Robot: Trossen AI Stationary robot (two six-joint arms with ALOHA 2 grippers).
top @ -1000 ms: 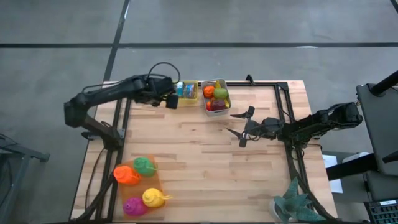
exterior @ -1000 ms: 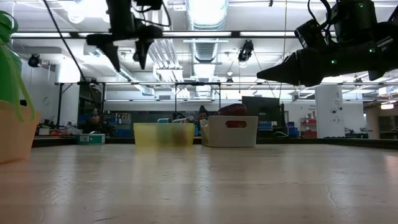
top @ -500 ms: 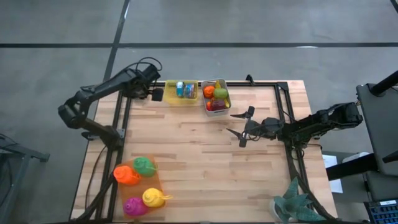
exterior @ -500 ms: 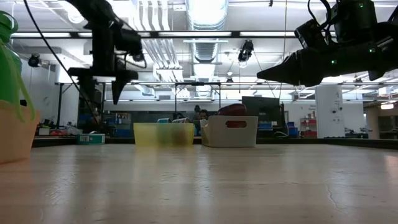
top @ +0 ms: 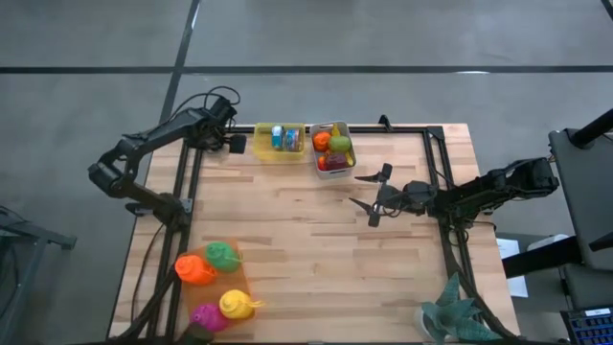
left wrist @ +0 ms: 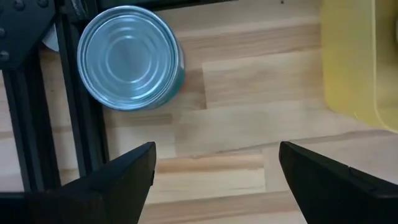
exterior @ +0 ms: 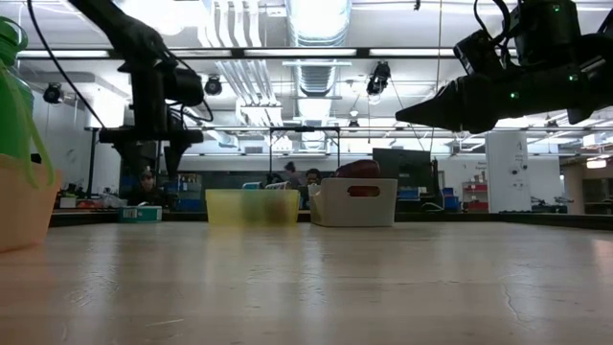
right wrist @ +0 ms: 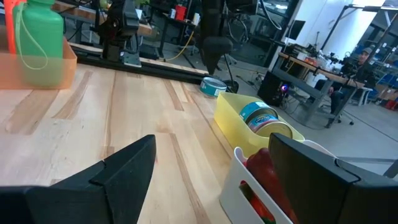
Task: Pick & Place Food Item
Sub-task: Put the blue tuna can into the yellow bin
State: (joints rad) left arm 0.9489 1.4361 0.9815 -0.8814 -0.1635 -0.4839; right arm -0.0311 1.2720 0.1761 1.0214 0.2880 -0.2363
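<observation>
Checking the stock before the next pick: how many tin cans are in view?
3: two lie in the yellow bin, one teal-labelled can and another beside it; a third can stands on the table beside that bin. More may be hidden.

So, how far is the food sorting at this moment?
Already done: cans lie in the yellow bin and produce fills the white bin. In hand: nothing; the open left gripper hovers over one can standing beside the yellow bin. The open right gripper waits mid-table. Left: gripping and placing that can.
</observation>
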